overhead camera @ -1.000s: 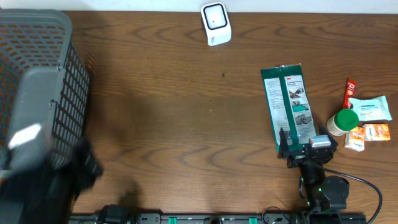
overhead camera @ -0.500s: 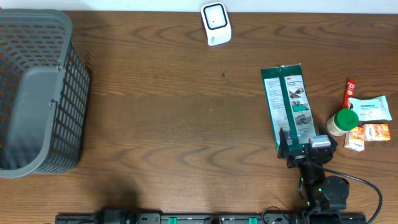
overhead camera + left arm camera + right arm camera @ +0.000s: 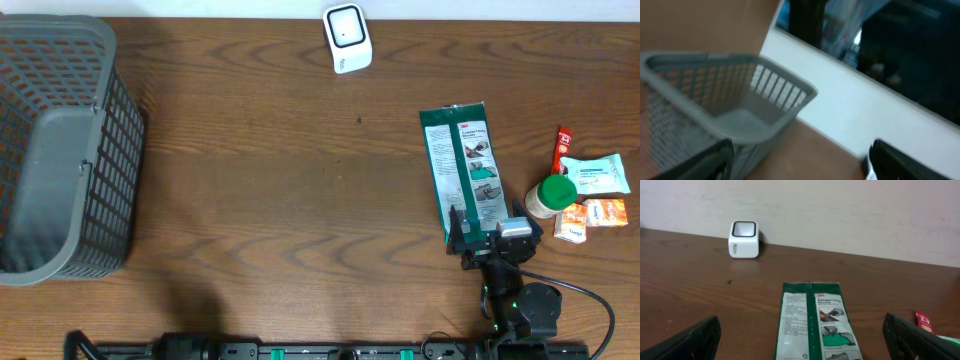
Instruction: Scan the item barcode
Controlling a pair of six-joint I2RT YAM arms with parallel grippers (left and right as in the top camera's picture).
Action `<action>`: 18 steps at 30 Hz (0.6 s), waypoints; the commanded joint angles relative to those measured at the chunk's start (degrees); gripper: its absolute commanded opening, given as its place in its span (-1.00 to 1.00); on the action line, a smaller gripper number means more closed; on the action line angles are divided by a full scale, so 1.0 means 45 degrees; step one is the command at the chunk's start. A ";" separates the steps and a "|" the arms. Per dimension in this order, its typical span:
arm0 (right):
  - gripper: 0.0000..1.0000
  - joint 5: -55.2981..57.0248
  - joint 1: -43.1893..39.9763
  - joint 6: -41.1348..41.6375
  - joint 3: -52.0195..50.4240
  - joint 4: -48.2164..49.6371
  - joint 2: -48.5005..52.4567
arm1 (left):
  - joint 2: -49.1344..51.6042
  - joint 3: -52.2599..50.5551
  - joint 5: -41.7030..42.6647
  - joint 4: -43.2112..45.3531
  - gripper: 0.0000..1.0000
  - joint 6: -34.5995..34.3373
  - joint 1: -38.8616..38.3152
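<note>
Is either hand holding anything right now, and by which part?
Nothing is held. Right hand open at the green packet's near end; left hand open near the basket.

**A brown wooden table against a pale wall**

From above, we see the table (image 3: 250,200) fill nearly the whole frame: dark brown wood with long, wavy grain running left to right. A thin pale strip lies along the top edge of the frame. In the right wrist view, we find a plain off-white wall (image 3: 850,215), faintly mottled, across the upper half, meeting the table's far edge. Light is soft and even. In the blurred left wrist view, a white band (image 3: 850,115) crosses diagonally, with a dark glossy panel (image 3: 910,55) at upper right; we cannot tell what it is.
</note>
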 commanded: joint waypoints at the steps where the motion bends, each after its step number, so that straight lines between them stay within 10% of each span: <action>1: 0.98 -0.0073 -0.0092 0.0151 -0.0010 -0.0034 -0.0068 | -0.0039 -0.1243 0.0525 0.2448 0.75 -0.0107 0.0146; 11: 0.99 -0.0073 -0.0092 0.0151 -0.0010 -0.0034 -0.0068 | -0.0044 -0.7373 0.2866 1.2502 0.75 -0.0107 0.0146; 18: 0.99 -0.0073 -0.0092 0.0151 -0.0010 -0.0034 -0.0068 | -0.0049 -1.1288 0.3167 1.6048 0.75 -0.0107 0.0146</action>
